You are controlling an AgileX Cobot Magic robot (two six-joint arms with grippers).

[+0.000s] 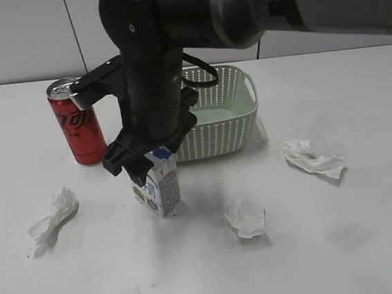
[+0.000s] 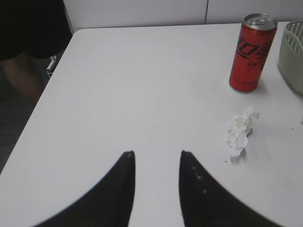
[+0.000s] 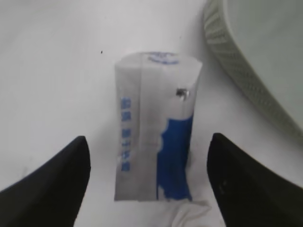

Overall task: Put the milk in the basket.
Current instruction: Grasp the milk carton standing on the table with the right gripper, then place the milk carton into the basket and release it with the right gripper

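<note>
**Right claw spread over the milk carton, basket just behind**

Exterior view: the milk [image 1: 159, 186] stands upright on the white tabletop [image 1: 343, 237], just in front of the pale green basket [image 1: 224, 116] and apart from its front wall. The right arm reaches in from the upper right and across the middle, its right claw [image 1: 136, 160] hanging directly over the carton's top, with the black fingers at the level of the carton's upper edge. A red soda can [image 1: 75, 122] stands to the left of the basket. Three crumpled tissues lie on the tabletop: one at the left [image 1: 52, 218], one in front of the carton to the right [image 1: 246, 218], and one further right [image 1: 312, 158].

Left wrist view: the left claw [image 2: 156, 165] hovers above bare tabletop with its two dark fingers parted and nothing between them. The soda can [image 2: 251, 52] stands ahead to the right, a tissue [image 2: 241, 131] lies nearer, and an edge of the basket [image 2: 292, 54] shows at the right border.

Right wrist view: the right claw [image 3: 149, 165] is spread wide, its fingers standing either side of the milk [image 3: 154, 127] with clear gaps, touching neither face. The basket's rim [image 3: 236, 61] curves past at the upper right, near the carton.
</note>
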